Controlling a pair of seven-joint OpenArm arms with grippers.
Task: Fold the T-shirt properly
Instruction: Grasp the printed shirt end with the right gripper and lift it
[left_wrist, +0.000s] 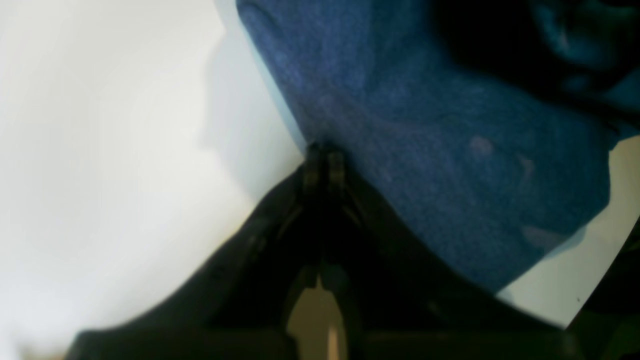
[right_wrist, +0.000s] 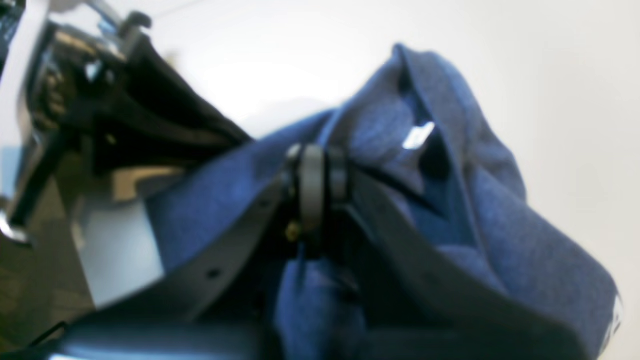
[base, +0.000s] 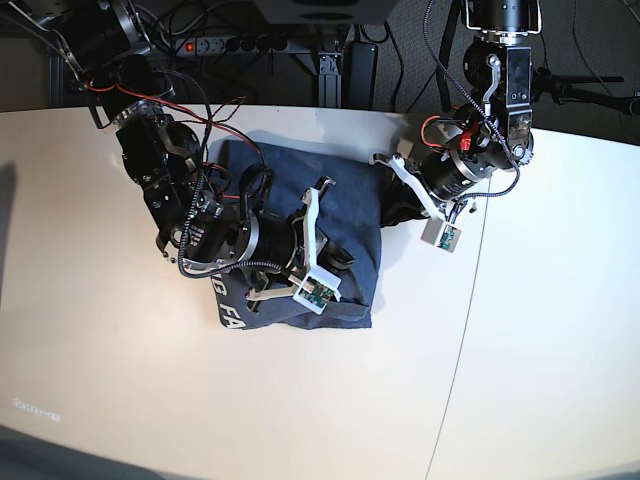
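We see both black claws, left gripper (left_wrist: 322, 156) and right gripper (right_wrist: 316, 172), pinching the soft, limp slate-blue cotton T-shirt (base: 345, 215); its edges seem the best holds.

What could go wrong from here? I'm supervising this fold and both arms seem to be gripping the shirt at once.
1. The left pincer pinches only the very edge of the T-shirt; a pull could slip it free.
2. The right pincer is shut on bunched layers, so it may drag extra cloth and leave a crooked fold.
3. White lettering shows at the lower corner under the right arm; cloth lying under the arm may catch as it moves.
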